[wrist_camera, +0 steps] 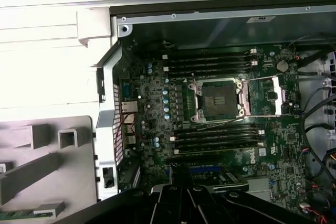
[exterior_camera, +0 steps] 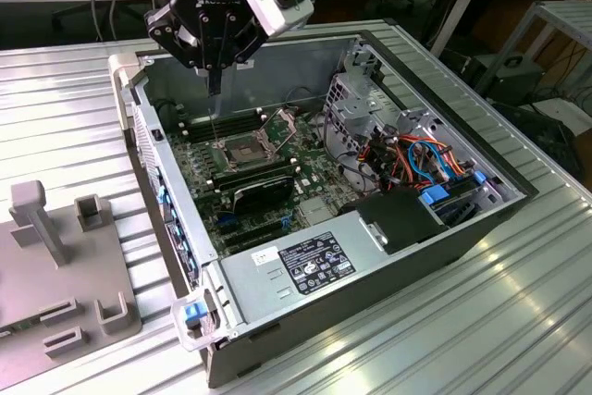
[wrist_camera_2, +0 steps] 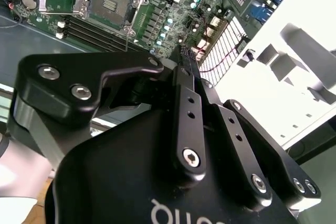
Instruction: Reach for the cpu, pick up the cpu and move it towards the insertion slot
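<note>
My gripper (exterior_camera: 215, 88) hangs above the open computer case, over the motherboard's back left part in the exterior view. Its black fingers (wrist_camera_2: 185, 72) are pressed together and I see nothing between them. The insertion slot (exterior_camera: 242, 151) is a square socket with a silvery frame and a dark, bare centre, just below and slightly to the exterior view's right of the fingertips. Both wrist views show the insertion slot (wrist_camera: 219, 102) (wrist_camera_2: 107, 4) with its load plate swung open to one side. The cpu is out of view.
Long black memory slots (wrist_camera: 215, 64) flank the socket. A black expansion card (exterior_camera: 264, 193) lies in front of it, then the power supply (exterior_camera: 305, 261). A metal drive cage (exterior_camera: 356, 104) and coloured cables (exterior_camera: 416, 159) fill the case's right. A grey fixture plate (exterior_camera: 65, 265) sits left of the case.
</note>
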`<state>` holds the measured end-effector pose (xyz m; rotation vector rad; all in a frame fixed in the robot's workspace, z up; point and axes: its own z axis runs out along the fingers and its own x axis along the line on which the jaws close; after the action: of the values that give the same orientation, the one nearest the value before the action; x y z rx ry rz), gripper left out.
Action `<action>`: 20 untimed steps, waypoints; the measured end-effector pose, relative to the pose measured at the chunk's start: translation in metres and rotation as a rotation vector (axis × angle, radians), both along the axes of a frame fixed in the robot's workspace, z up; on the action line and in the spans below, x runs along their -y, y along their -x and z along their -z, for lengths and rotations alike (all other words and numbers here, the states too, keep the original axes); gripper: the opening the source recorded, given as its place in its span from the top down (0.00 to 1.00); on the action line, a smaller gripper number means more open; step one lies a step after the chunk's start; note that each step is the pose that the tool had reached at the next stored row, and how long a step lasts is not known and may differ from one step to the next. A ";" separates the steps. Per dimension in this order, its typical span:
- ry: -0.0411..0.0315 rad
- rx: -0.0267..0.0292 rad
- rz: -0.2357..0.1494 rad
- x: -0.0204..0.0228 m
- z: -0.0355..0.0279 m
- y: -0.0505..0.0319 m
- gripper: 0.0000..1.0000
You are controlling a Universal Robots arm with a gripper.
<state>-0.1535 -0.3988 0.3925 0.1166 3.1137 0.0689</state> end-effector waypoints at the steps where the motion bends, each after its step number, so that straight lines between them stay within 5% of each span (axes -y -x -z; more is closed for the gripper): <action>1: 0.0000 0.0001 0.000 0.0000 0.0001 0.0015 0.89; 20: 0.0000 0.0001 0.000 0.0000 0.0008 0.0204 0.89</action>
<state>-0.1739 -0.3988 0.3917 0.1166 3.1137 0.0688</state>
